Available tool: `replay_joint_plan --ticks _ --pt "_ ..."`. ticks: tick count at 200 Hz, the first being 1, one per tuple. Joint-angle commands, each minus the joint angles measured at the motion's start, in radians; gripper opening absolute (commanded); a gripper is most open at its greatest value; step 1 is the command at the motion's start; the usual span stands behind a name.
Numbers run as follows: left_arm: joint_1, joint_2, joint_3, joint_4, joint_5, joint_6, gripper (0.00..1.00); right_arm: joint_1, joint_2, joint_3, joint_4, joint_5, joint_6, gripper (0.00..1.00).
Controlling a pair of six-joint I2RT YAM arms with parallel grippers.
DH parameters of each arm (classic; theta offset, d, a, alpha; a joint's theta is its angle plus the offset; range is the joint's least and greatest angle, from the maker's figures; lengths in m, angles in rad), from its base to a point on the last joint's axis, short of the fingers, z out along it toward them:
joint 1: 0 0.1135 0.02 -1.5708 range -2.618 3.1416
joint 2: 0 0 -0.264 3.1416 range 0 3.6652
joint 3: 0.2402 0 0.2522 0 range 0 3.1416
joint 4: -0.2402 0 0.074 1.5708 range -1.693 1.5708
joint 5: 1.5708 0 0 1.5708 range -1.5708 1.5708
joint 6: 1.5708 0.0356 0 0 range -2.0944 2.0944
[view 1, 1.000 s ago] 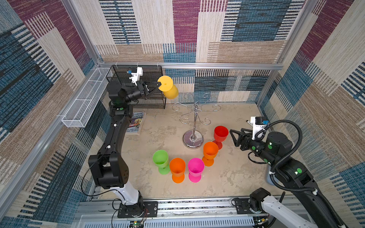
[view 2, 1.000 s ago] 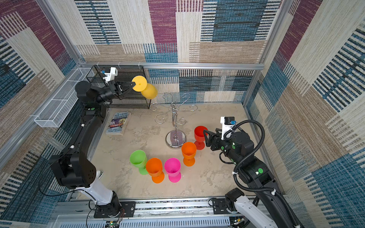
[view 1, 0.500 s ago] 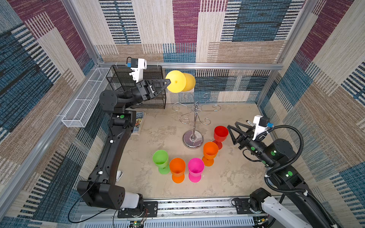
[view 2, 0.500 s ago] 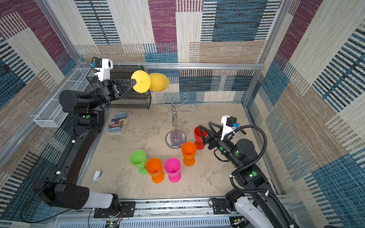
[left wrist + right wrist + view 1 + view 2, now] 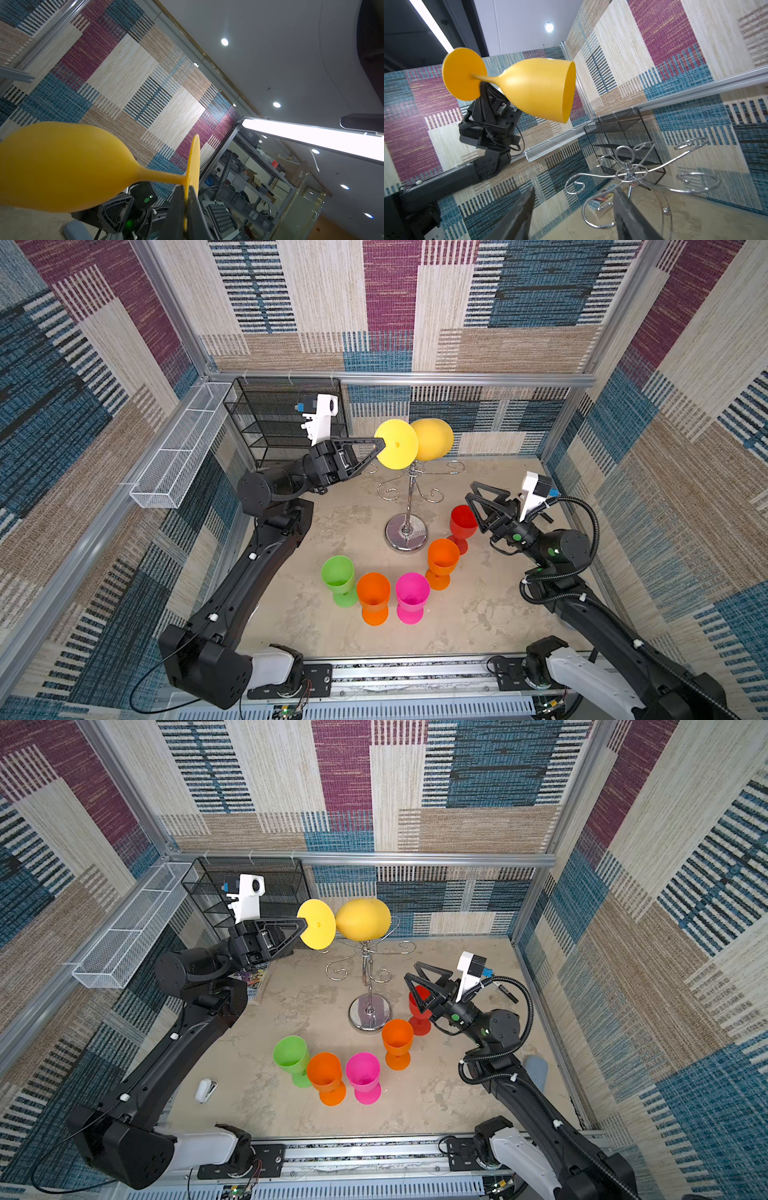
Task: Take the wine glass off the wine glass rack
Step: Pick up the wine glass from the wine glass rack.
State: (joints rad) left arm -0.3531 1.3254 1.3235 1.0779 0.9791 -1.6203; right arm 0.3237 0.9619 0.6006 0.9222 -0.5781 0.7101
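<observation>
A yellow wine glass (image 5: 432, 439) lies sideways in the air above the top of the chrome wine glass rack (image 5: 409, 497), clear of its curled arms. My left gripper (image 5: 382, 443) is shut on the rim of the glass's round foot, and the wrist view shows its jaws pinching that disc (image 5: 193, 158). No glass hangs on the rack (image 5: 365, 977). My right gripper (image 5: 473, 491) stands open and empty to the right of the rack, above a red glass (image 5: 461, 522). From its wrist view the yellow glass (image 5: 537, 87) is up high and the rack (image 5: 629, 174) is just ahead.
Green (image 5: 338, 576), orange (image 5: 373, 597), pink (image 5: 411, 595) and orange (image 5: 442, 562) glasses stand upright in front of the rack's base. A black mesh shelf (image 5: 270, 414) and a white wire basket (image 5: 178, 452) are at the back left. A small white object (image 5: 205, 1090) lies front left.
My left arm has carried the yellow glass up and right, from beside the black shelf to over the rack. My right gripper has tilted upward and its jaws have narrowed somewhat.
</observation>
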Motion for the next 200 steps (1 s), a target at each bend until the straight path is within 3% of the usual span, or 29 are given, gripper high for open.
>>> replay_joint_plan --ticks 1,105,200 --pt "-0.009 -0.004 -0.022 0.144 -0.049 -0.067 0.0 -0.014 0.062 0.032 0.314 -0.132 0.137 0.62" --pt "-0.094 0.073 -0.072 0.293 -0.107 -0.161 0.0 -0.069 0.271 0.206 0.481 -0.236 0.253 0.62" --pt "-0.158 0.132 -0.072 0.331 -0.136 -0.183 0.0 -0.074 0.248 0.198 0.509 -0.256 0.245 0.55"
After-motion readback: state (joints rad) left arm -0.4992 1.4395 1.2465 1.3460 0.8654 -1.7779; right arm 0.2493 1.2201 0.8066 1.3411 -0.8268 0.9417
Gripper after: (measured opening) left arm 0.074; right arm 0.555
